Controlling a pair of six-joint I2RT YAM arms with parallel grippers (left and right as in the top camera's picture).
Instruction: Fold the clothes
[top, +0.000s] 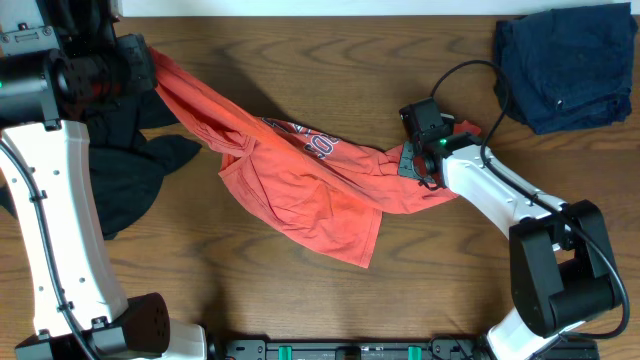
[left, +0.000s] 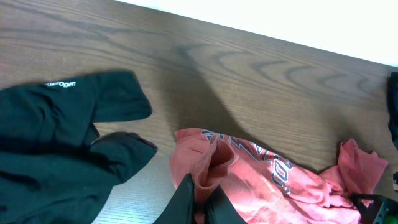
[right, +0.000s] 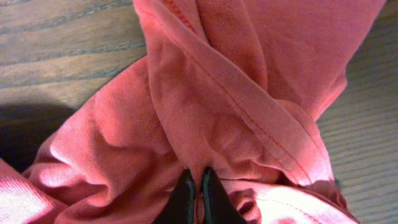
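Observation:
An orange-red T-shirt (top: 300, 185) with a dark printed logo lies stretched across the middle of the wooden table. My left gripper (top: 150, 70) at the upper left is shut on one end of the T-shirt (left: 214, 165) and holds it lifted, fingers (left: 200, 199) pinching a fold. My right gripper (top: 415, 165) at the centre right is shut on the other end of the T-shirt (right: 236, 106), fingers (right: 196, 186) pinching a ridge of cloth. The shirt hangs twisted between the two grippers.
A dark green-black garment (top: 130, 170) lies crumpled at the left, and it also shows in the left wrist view (left: 62, 137). A folded navy garment (top: 565, 65) sits at the top right corner. The table (top: 300, 60) ends at a white edge along the back.

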